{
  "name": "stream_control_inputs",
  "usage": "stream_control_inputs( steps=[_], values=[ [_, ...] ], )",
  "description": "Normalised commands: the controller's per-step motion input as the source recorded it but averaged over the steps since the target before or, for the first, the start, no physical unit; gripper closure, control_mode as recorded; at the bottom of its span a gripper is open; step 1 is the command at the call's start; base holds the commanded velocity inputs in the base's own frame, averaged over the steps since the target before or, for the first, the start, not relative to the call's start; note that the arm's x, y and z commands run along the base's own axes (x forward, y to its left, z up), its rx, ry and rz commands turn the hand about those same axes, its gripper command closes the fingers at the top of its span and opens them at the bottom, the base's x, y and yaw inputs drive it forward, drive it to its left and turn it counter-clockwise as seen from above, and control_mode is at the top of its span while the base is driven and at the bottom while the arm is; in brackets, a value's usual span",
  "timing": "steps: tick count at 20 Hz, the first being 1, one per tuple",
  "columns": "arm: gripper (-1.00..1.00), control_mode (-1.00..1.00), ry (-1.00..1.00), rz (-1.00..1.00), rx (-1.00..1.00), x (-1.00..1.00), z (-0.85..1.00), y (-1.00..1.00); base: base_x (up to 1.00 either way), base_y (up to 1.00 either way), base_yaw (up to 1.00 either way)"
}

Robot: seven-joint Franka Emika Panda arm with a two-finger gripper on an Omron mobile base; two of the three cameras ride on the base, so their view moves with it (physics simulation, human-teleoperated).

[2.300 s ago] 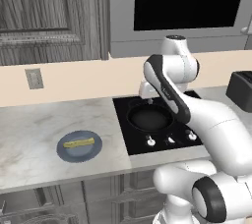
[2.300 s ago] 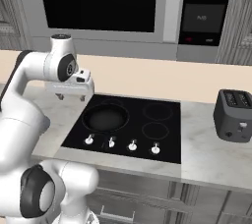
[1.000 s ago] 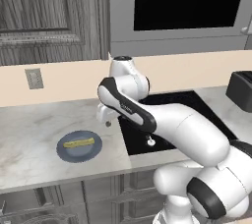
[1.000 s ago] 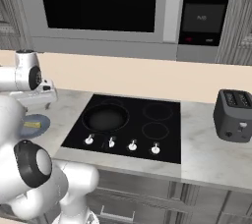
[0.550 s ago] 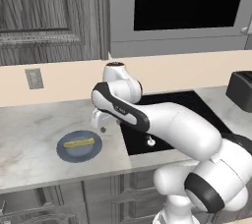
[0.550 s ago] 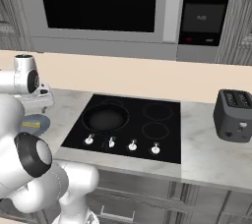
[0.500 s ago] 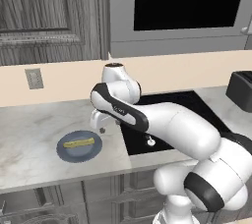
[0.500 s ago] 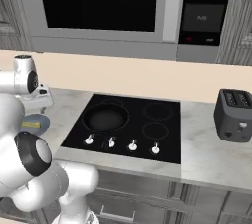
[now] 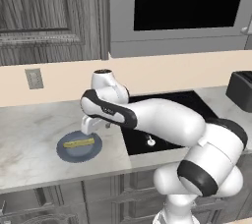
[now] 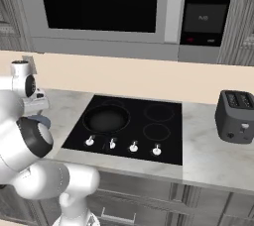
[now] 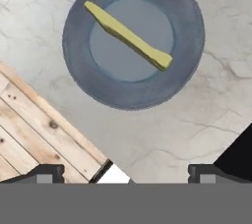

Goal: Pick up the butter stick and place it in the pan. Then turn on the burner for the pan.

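Marble countertop [image 9: 29, 134], running across the middle of the left base view, carries all items. Cooktop [image 10: 129, 128], glossy black, centre of the right base view; four silver knobs [image 10: 123, 145] along its near edge. Pan [image 10: 105, 119], matte black, on the cooktop's near-left burner [image 10: 124, 112]. Toaster [image 10: 235, 116], black, right of frame, well apart from the work. Plate [image 11: 83, 78], round blue-grey, upper half of the hand view. Butter stick [image 11: 129, 35], pale yellow, lying diagonally across the plate's centre, upper left to lower right. Gripper [image 11: 125, 171], fingers spread wide and empty, hovering above the plate, its tips at the bottom edge of the hand view. Step in hand, by judgement: approach for the pick. Advised: centre over the stick's middle, turn the fingers to span its narrow width, descend straight, close before touching the plate.
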Motion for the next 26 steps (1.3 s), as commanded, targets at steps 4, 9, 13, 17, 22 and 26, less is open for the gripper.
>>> stream_control_inputs(
  steps=[4,9,13,17,22,26],
  values=[
    [-1.0,-1.0,0.0,0.12,0.0,0.27,-0.3,0.22,0.0,0.0,0.0],
    [-1.0,-1.0,0.0,0.12,0.0,0.31,-0.28,0.25,0.0,0.0,0.0],
    [-1.0,-1.0,0.0,0.1,0.0,0.35,-0.2,0.23,0.0,0.0,0.0],
    [-1.0,-1.0,0.0,0.1,0.0,0.37,-0.15,0.28,0.0,0.0,0.0],
    [-1.0,-1.0,0.0,0.09,0.0,0.29,-0.13,0.23,0.0,0.0,0.0],
    [-1.0,-1.0,0.0,0.09,-0.01,0.14,-0.26,0.15,0.0,0.0,0.0]
  ],
)
